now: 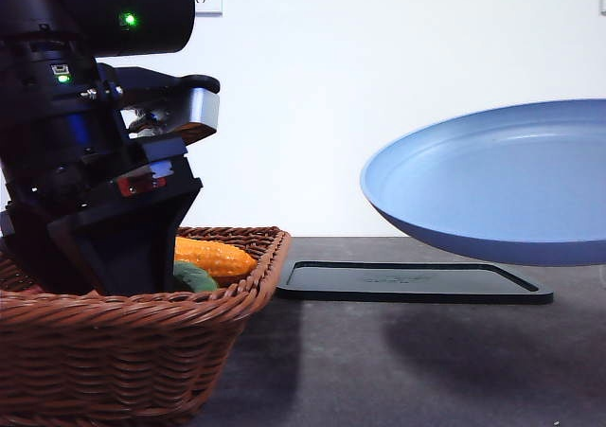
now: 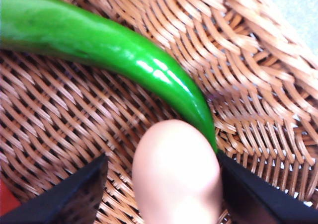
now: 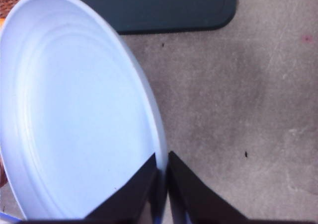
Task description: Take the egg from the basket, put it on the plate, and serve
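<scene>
Wicker fills the left of the scene: the brown woven basket (image 1: 142,342) sits on the dark worktop (image 1: 398,370), and the left arm reaches down into it. In the left wrist view the left end effector (image 2: 161,194) has its two black fingers (image 2: 69,196) spread to either side of the pinkish egg (image 2: 176,174), which rests on the basket's woven floor. One finger appears to touch the egg's side, while a clear gap separates the other from it, so the egg is bracketed but not pinched. A glossy green pepper (image 2: 124,55) lies beside the egg, its pointed tip running down against it. From the front, an orange vegetable (image 1: 213,257) and a green one show above the basket rim, next to the arm.

Right of the basket, a flat black tray (image 1: 412,282) lies on the worktop. Further right of the basket, the light blue plate (image 1: 502,181) hangs tilted in the air above the tray's level. The right end effector (image 3: 163,177) is pressed together on the plate's rim, one finger on each face.
</scene>
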